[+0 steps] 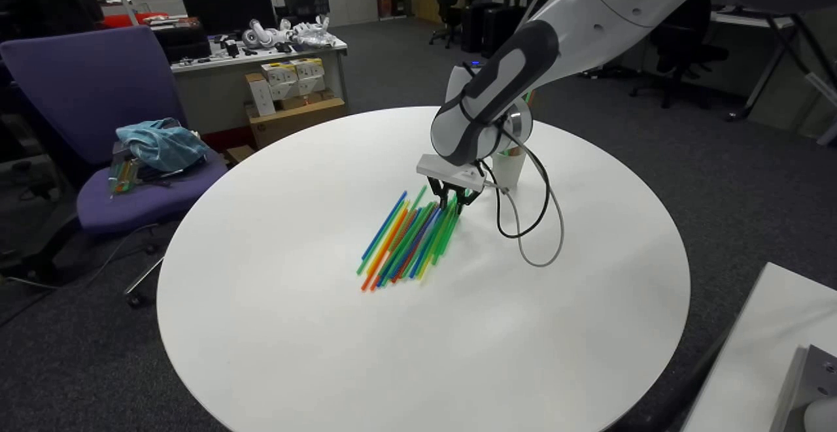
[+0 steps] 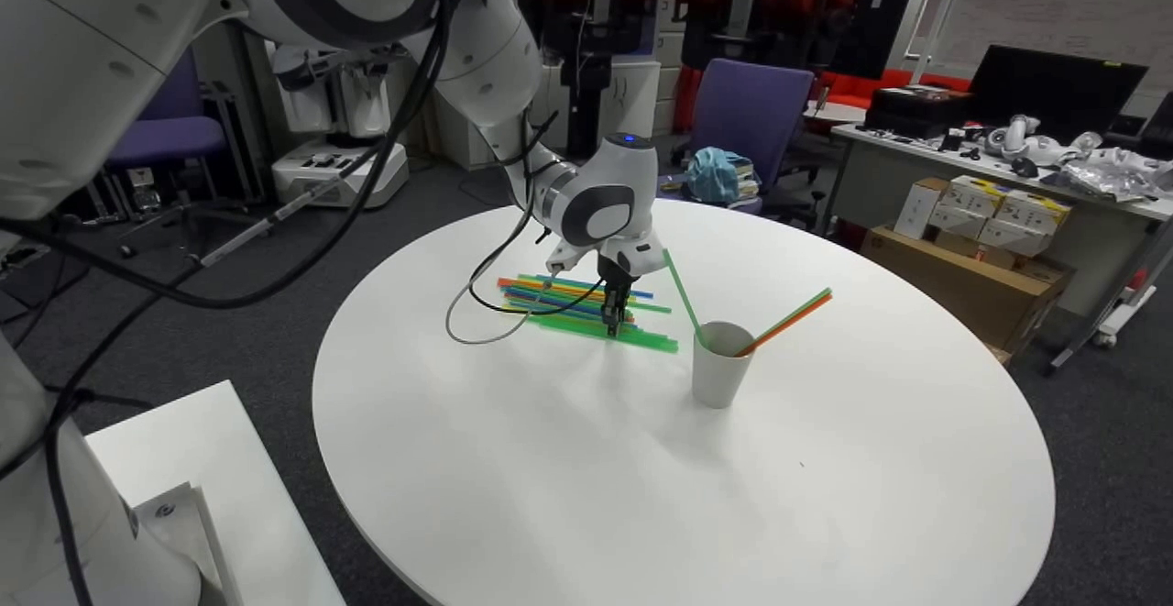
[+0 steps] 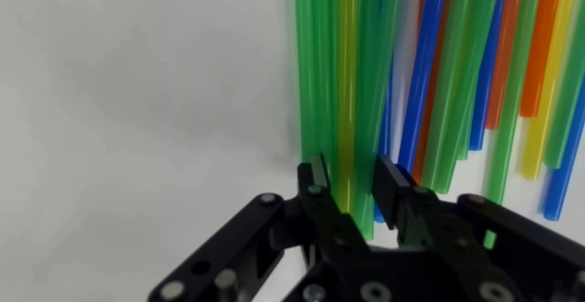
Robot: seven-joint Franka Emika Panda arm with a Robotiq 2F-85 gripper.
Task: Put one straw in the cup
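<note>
Several long green straws lie side by side on the table, seen in the wrist view [image 3: 305, 87] and in both exterior views [image 1: 447, 232] [image 2: 652, 341]. My gripper [image 3: 349, 165] is open and low over their ends, its fingers on either side of green straws and one yellow straw. It also shows in both exterior views [image 1: 451, 207] [image 2: 612, 320]. The white cup [image 2: 718, 381] stands upright beside the straw ends; no handle shows. It holds a green straw [image 2: 683, 294] leaning towards the gripper and a green and orange pair. The arm partly hides the cup [image 1: 508, 174] in an exterior view.
Orange [image 3: 541, 64], blue [image 3: 422, 64] and yellow straws lie close beside the green ones, some crossing. Cables [image 1: 559, 223] hang in a loop from the wrist down near the table. The round white table [image 1: 294, 327] has a curved edge.
</note>
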